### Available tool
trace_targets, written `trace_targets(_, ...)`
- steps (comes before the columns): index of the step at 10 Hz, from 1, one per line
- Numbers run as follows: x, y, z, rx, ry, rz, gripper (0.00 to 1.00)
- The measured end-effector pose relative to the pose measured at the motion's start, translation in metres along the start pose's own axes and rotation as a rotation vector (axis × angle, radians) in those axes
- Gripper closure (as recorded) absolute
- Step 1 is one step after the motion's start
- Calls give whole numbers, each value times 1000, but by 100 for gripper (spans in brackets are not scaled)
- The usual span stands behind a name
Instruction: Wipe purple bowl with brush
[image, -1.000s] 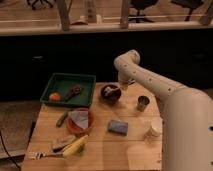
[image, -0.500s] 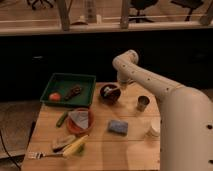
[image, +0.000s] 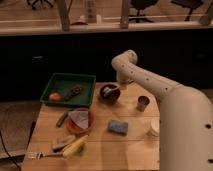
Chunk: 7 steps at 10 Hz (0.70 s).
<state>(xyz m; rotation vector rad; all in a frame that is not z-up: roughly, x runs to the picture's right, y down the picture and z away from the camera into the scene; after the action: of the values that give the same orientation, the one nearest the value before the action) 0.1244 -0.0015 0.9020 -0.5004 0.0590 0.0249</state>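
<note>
**Gripper hovering at purple bowl rim, brush in bowl**

The white arm is reaching in from the right, elbow raised high, with the gripper (image: 117, 86) pointing down at the far-right rim of the purple bowl (image: 110, 98). I cannot tell whether it is gripping anything or is released.

The purple bowl is sitting near the back edge of the wooden table (image: 105, 150), just right of the green tray (image: 82, 77). A small pale piece, apparently the brush (image: 106, 90), is showing inside the bowl, close under the gripper. Contact between them is unclear.

An orange round fruit (image: 54, 96) and a dark brownish item (image: 75, 91) are lying in the tray. The metal cup (image: 143, 103) is standing to the right of the bowl, apart from it. The blue sponge (image: 118, 127) is lying in front of the bowl, mid-table. The orange plate (image: 86, 128) is sitting left of the sponge, carrying a pale folded piece (image: 78, 117). A grey-brown block (image: 64, 142), a yellow item (image: 74, 146) and a fork (image: 37, 155) are lying at the front left.
</note>
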Motion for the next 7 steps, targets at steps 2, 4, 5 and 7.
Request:
trace_targets(2,11,8,-5,-2,12,11,96)
trace_targets(4,30,13,-8,-11,29,50,96)
trace_targets(5,39,14,-8,-15,39,66,96)
trace_targets(7,45,9,-7,-11,53,106,96)
